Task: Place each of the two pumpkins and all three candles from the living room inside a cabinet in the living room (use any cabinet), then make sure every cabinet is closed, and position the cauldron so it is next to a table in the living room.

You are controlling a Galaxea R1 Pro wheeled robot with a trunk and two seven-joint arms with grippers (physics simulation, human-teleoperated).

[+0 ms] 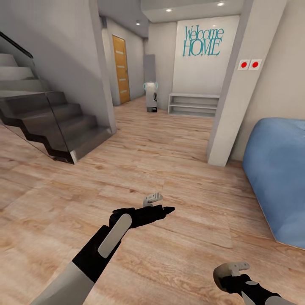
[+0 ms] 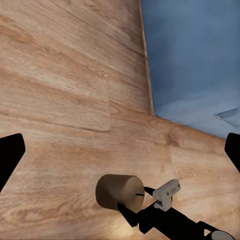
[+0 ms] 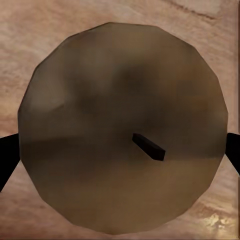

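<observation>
Blue beanbag (image 1: 277,178) at three o'clock, stairs (image 1: 51,123) at ten. Left gripper (image 1: 163,207) spread wide, empty. Right gripper (image 1: 231,273) at five o'clock clamps candle (image 3: 122,132). Keep squeeze steady while driving toward cabinet; avoid jolts.

blue cushion (image 1: 279,178): cut by head view's right edge | candle (image 3: 122,130): sides hidden behind its round top | right gripper (image 1: 228,277): fingertips hidden
</observation>
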